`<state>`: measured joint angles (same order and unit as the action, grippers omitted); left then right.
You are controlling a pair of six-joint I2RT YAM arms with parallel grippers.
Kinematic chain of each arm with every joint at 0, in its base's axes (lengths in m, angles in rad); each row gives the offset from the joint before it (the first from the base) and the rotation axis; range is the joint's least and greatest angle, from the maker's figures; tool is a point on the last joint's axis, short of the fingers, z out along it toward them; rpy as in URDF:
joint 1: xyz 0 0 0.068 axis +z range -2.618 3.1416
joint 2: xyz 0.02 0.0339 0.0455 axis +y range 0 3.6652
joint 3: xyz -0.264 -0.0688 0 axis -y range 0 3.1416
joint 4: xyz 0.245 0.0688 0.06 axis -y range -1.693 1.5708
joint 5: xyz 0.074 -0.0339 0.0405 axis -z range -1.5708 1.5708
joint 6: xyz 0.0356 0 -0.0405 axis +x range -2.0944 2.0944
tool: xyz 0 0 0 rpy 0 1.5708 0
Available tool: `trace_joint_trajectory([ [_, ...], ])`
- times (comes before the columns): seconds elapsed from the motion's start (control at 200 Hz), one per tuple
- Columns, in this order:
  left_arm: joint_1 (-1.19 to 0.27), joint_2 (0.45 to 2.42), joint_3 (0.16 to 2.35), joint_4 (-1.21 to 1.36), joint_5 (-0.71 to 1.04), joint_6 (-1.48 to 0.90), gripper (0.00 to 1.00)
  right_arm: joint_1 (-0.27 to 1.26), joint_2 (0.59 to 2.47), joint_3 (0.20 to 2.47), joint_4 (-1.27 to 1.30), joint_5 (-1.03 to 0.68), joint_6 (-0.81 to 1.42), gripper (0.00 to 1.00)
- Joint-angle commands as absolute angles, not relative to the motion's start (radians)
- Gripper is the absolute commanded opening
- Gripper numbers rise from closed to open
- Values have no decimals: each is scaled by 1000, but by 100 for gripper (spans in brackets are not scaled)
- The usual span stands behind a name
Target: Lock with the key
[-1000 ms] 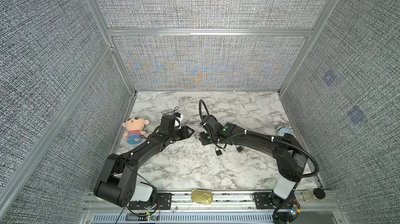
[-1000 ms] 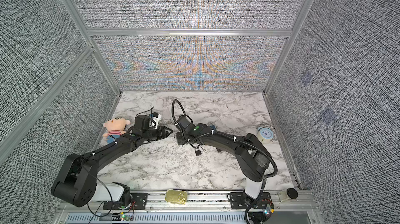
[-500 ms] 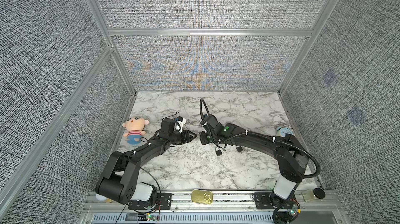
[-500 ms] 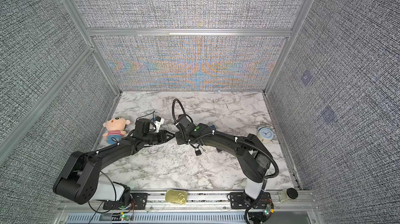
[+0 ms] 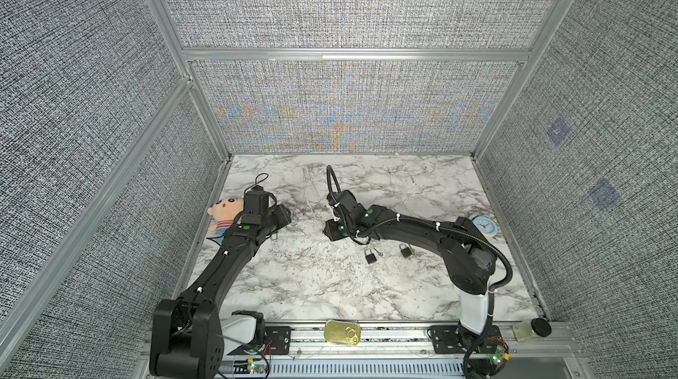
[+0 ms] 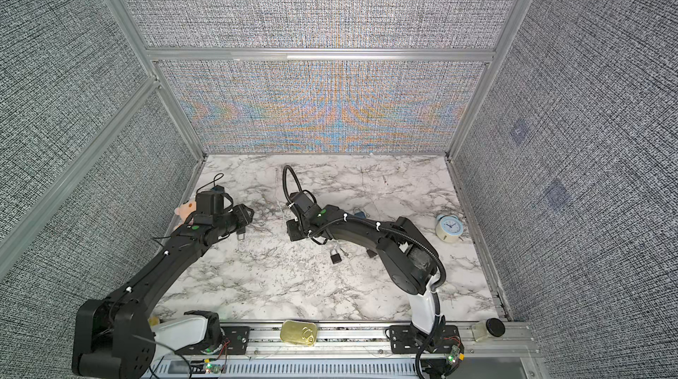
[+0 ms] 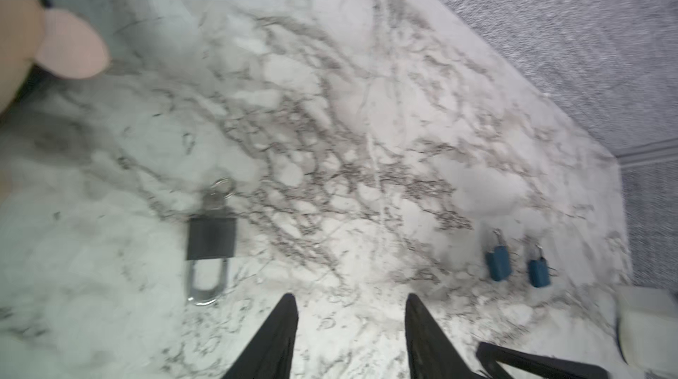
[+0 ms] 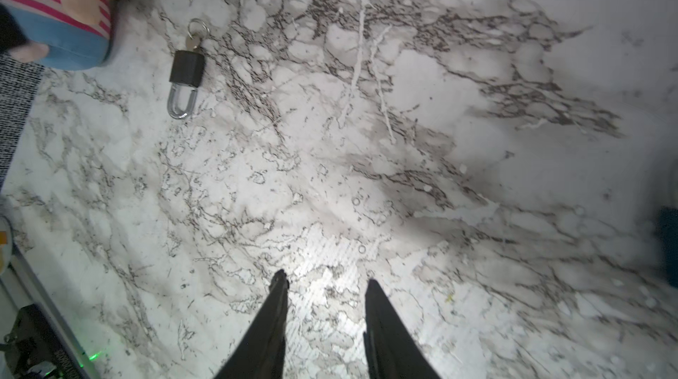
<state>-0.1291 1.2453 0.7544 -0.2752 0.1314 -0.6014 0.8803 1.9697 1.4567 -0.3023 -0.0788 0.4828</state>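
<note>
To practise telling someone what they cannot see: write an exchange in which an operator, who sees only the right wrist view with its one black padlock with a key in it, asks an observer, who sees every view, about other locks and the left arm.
Operator: I see one black padlock near the plush toy. Are there locks of another colour?
Observer: Yes. Two blue padlocks lie side by side, shown in the left wrist view.
Operator: Is the left arm holding anything?
Observer: No. The left gripper is open, with nothing between its fingers, and the black padlock lies apart from them.
</note>
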Motion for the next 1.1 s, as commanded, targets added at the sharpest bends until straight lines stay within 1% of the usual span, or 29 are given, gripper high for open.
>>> trace_joint_trajectory([
  [0.0, -97, 1287, 752, -326, 82, -599, 51, 853, 1986, 1479, -266, -162, 456, 37],
  [0.24, -51, 1430, 798, -279, 63, -600, 50, 791, 1981, 1438, -187, -271, 477, 37],
  [0.44, -27, 1561, 866, -283, 16, -583, 49, 763, 1979, 1409, -147, -314, 496, 37],
  [0.64, -2, 1675, 894, -244, 15, -573, 46, 736, 1974, 1391, -135, -332, 506, 33],
  [0.735, -2, 1735, 927, -252, 47, -567, 45, 728, 1971, 1384, -134, -337, 506, 31],
  [0.87, -8, 1809, 968, -265, 156, -528, 42, 716, 1964, 1367, -131, -336, 510, 30],
  [1.095, -79, 1808, 924, -254, 218, -536, 41, 709, 1951, 1341, -125, -334, 515, 29],
])
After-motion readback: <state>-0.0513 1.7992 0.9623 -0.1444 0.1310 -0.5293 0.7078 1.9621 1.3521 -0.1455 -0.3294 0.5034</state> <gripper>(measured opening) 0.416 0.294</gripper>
